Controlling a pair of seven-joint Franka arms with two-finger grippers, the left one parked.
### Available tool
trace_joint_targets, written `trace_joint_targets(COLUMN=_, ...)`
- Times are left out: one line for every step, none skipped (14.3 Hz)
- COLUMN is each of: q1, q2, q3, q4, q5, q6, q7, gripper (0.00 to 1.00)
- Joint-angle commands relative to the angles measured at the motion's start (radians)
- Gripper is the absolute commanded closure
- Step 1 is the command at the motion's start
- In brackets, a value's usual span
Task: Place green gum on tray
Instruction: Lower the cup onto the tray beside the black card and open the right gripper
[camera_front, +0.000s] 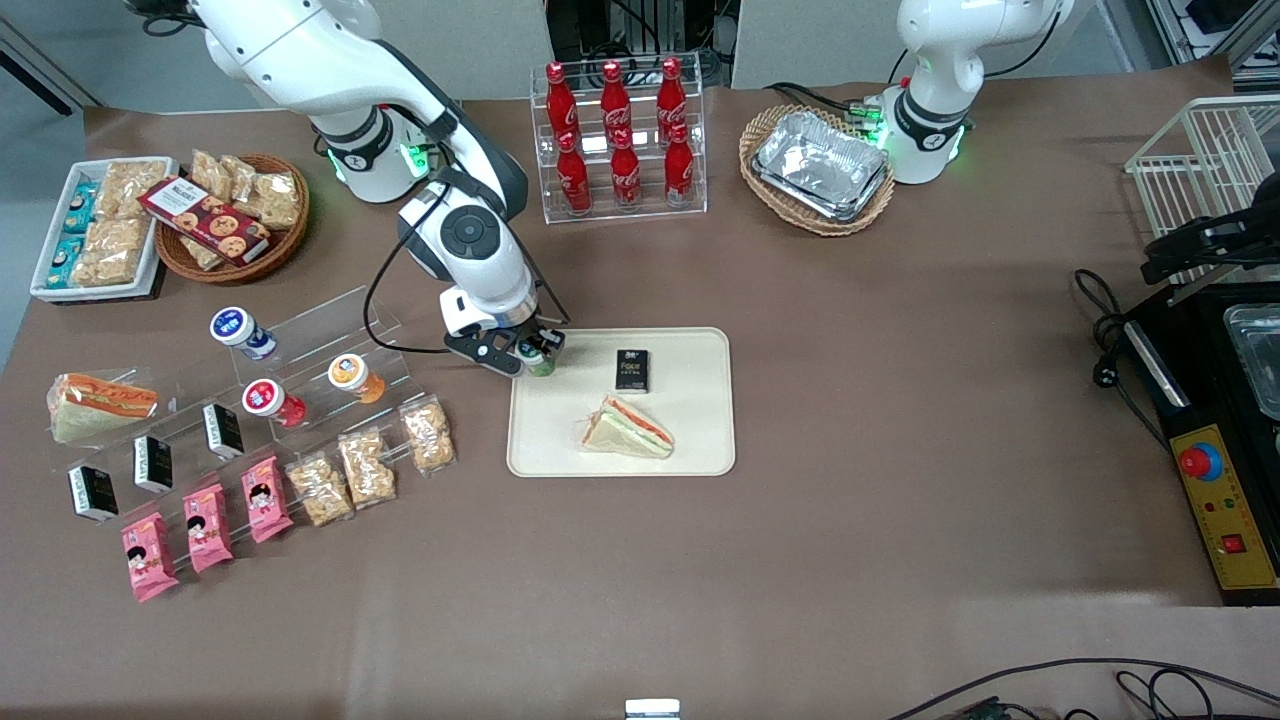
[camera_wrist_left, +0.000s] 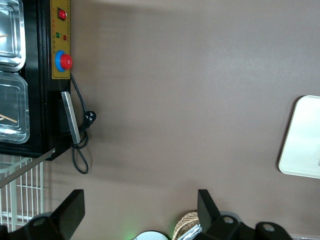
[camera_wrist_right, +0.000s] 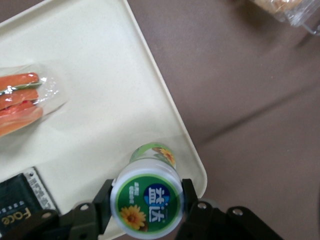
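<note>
Gum bottle, the green gum (camera_wrist_right: 146, 200), judged light, rigid and smooth-sided, sits clamped below its lid by the gripper (camera_wrist_right: 146, 206) over the tray (camera_wrist_right: 90, 85) corner; grip appears adequate.

Item count, front view:

- Red cola bottles (camera_front: 615, 135) in the clear rack: six.
- Gum bottles: four, namely green gum (camera_front: 538, 360), blue-lidded (camera_front: 241, 332), red-lidded (camera_front: 272, 401), orange-lidded (camera_front: 354, 377).
- Pink snack packets (camera_front: 207, 527): three.
- Small black boxes: four, one (camera_front: 632, 370) on the tray (camera_front: 700, 440).
- Wrapped sandwiches: two, one (camera_front: 628, 428) on the tray.
- Wicker baskets (camera_front: 815, 165): two.
- Grippers (camera_front: 530, 352): two.
</note>
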Motion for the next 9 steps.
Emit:
trace_joint_targets(q1=0.010, q2=0.038, q3=0.001, q4=0.043, q5=-0.032, q6=0.005, q7=0.053, gripper=0.82)
trace_joint_targets(q1=0.014, q2=0.042, q3=0.001, q4=0.044, q5=-0.032, q6=0.005, q7=0.058, gripper=0.68)
trace_joint_targets(q1=0.016, q2=0.045, q3=0.001, q4=0.044, q5=-0.034, q6=0.005, q7=0.074, gripper=0.61)
trace_joint_targets(q1=0.020, q2=0.047, q3=0.001, q4=0.044, q5=-0.035, q6=0.006, q7=0.085, gripper=0.60)
trace_joint_targets(q1=0.030, q2=0.050, q3=-0.001, q4=0.046, q5=-0.044, q6=0.006, q7=0.093, gripper=0.39)
trace_joint_targets(q1=0.030, q2=0.056, q3=-0.001, q4=0.046, q5=-0.049, q6=0.006, q7=0.099, gripper=0.28)
trace_joint_targets(q1=0.030, q2=0.058, q3=-0.002, q4=0.052, q5=-0.053, q6=0.006, q7=0.102, gripper=0.27)
trace_joint_targets(q1=0.030, q2=0.058, q3=-0.002, q4=0.052, q5=-0.053, q6=0.006, q7=0.102, gripper=0.19)
trace_joint_targets(q1=0.028, q2=0.058, q3=-0.004, q4=0.053, q5=-0.052, q6=0.006, q7=0.102, gripper=0.02)
